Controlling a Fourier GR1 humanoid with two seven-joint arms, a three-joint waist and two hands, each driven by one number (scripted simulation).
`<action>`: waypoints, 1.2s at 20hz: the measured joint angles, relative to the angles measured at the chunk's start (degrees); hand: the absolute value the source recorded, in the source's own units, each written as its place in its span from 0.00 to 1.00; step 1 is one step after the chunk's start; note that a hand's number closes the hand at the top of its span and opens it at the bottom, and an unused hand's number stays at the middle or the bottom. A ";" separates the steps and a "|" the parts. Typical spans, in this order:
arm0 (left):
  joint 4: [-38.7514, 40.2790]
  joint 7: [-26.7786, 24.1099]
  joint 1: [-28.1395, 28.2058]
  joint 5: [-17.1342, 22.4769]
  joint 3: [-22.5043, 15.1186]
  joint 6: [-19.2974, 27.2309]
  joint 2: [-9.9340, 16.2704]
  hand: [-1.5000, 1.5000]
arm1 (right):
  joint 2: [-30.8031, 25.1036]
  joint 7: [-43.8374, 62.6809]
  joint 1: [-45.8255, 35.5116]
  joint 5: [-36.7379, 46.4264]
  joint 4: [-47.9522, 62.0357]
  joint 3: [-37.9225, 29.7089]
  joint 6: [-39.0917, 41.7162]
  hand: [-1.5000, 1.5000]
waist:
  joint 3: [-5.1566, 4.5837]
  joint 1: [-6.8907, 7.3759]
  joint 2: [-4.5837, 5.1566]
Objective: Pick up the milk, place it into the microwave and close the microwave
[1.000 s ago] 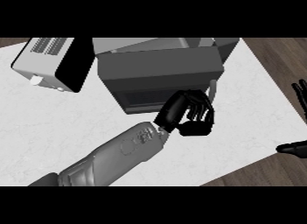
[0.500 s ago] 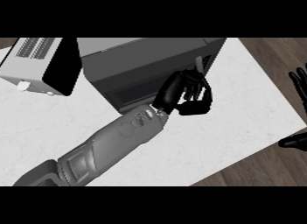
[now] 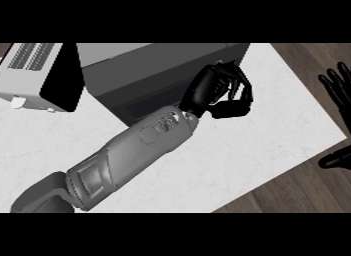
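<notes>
The left hand (image 3: 221, 92), black at the end of a long grey forearm (image 3: 122, 160) that crosses the white marbled counter top (image 3: 259, 135), sits at the front right corner of the dark grey boxy microwave (image 3: 156, 70), its fingers (image 3: 241, 97) curled inward with no load in them. The milk cannot be made out anywhere in the head view. At the upper left stands a white appliance with a slotted top and a black front panel (image 3: 34, 75); it is not the microwave's door. The right hand (image 3: 348, 95) rests open at the view's right edge, fingers up and straight, over the brown wooden floor (image 3: 311, 190). Judging by the hand's place at the microwave's front, the step under way looks like closing the microwave, its door now pushed shut. Next the hand would need to finish pressing on the shut door, and then move away.
</notes>
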 measured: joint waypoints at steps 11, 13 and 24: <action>1.35 -0.36 -0.83 2.43 -0.63 0.07 0.31 1.00 | -2.87 4.05 -3.56 0.83 -9.92 6.68 5.15 1.00 | 0.03 -0.80 -0.22; 1.42 -0.53 -0.76 2.73 -0.74 0.30 0.54 1.00 | -3.05 4.77 -3.71 0.73 -11.75 7.76 5.55 1.00 | 0.04 -1.13 -0.32; -0.61 -1.52 -0.72 4.59 0.04 2.61 1.89 1.00 | -3.70 7.60 -3.30 -1.06 -19.34 11.39 6.65 1.00 | 0.08 -2.63 -0.83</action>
